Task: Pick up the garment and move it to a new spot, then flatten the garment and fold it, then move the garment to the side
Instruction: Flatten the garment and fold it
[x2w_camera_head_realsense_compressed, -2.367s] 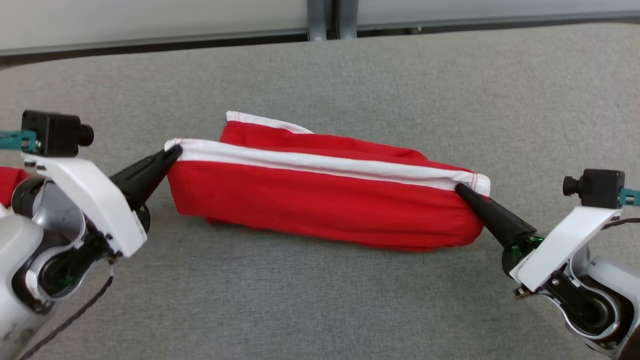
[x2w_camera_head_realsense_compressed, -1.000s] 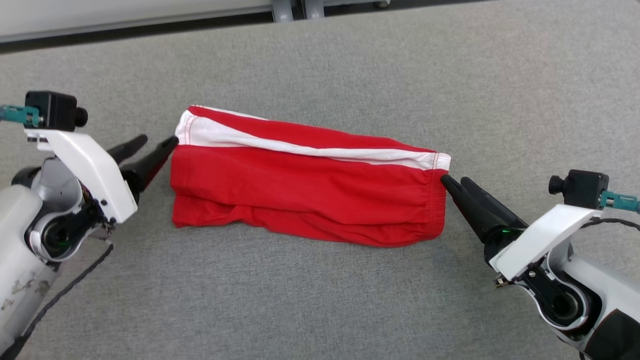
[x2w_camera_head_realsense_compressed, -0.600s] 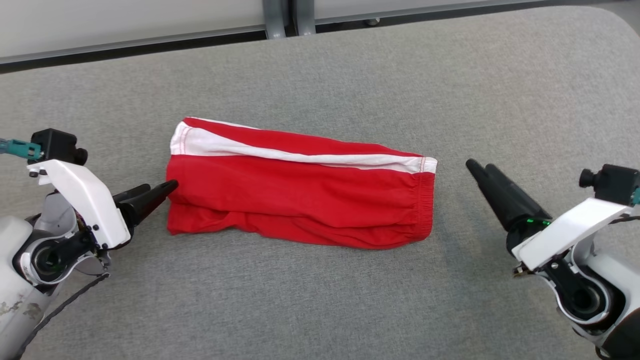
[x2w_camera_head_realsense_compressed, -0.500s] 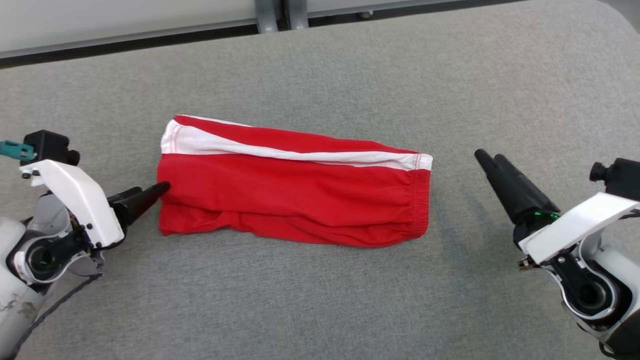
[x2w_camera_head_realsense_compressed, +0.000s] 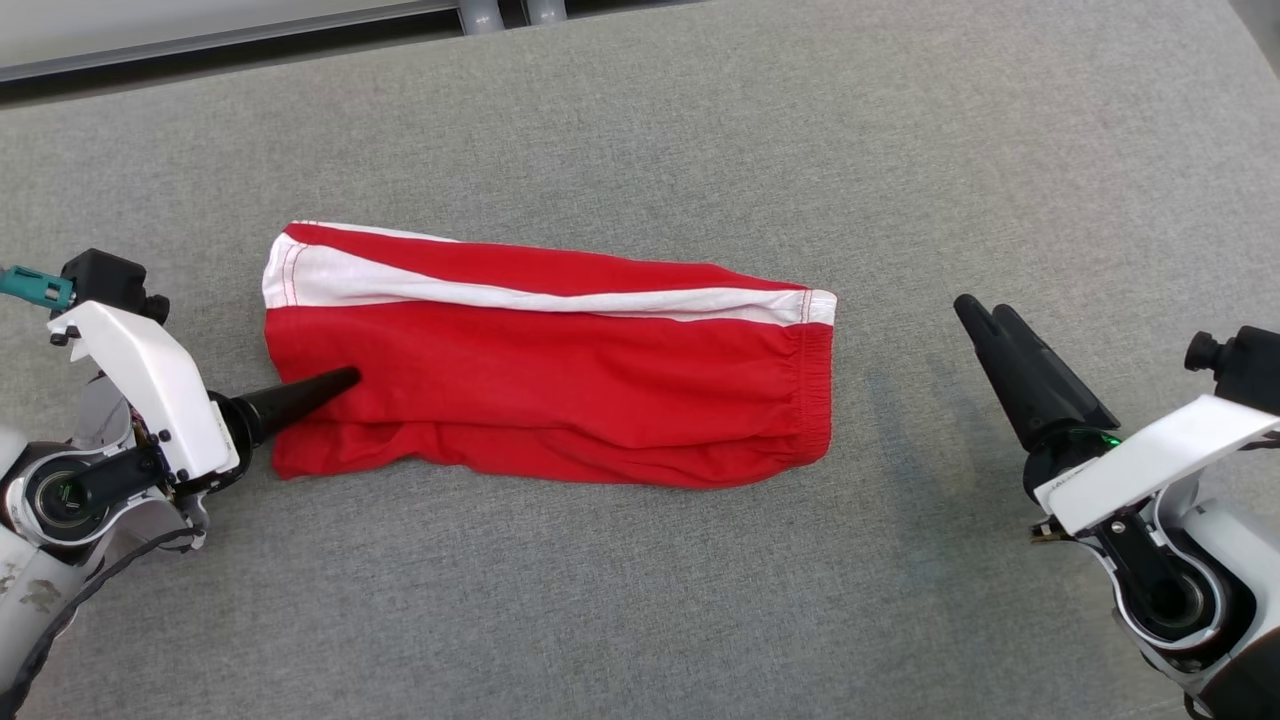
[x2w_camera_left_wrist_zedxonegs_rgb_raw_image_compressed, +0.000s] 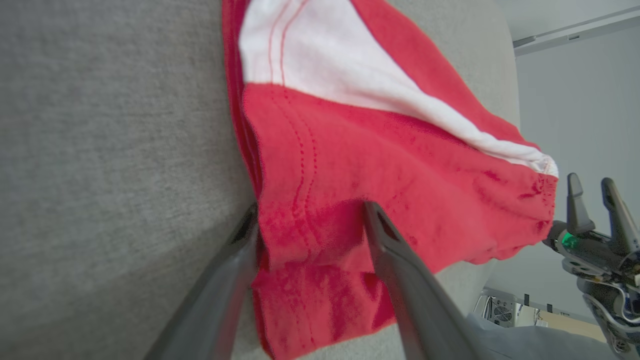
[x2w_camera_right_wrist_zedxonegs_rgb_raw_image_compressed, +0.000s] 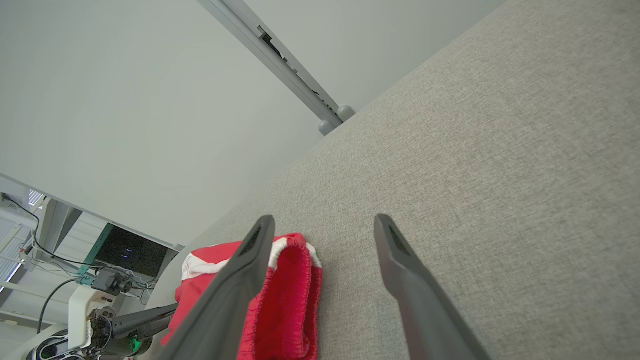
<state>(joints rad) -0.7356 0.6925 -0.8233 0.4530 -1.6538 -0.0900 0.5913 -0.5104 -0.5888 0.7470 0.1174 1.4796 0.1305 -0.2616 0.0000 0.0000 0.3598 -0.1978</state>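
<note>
The garment lies folded into a long red bundle with a white band along its far side, on the grey table. My left gripper is at its left end, open. In the left wrist view the two fingers of the left gripper straddle a fold of the garment, one beside the edge and one on top of the cloth. My right gripper stands open and empty, a short way right of the garment's gathered hem. In the right wrist view the right gripper points past the garment.
The table's far edge runs along the top of the head view, with a pale rail and two grey posts behind it. A dark monitor stands beyond the table in the right wrist view. Grey surface stretches in front of the garment and to its right.
Both grippers let go of the garment's upper corners and it settled flat. The left gripper dropped and slid onto the left end; the right gripper drew back to the right. The camera shifted.
</note>
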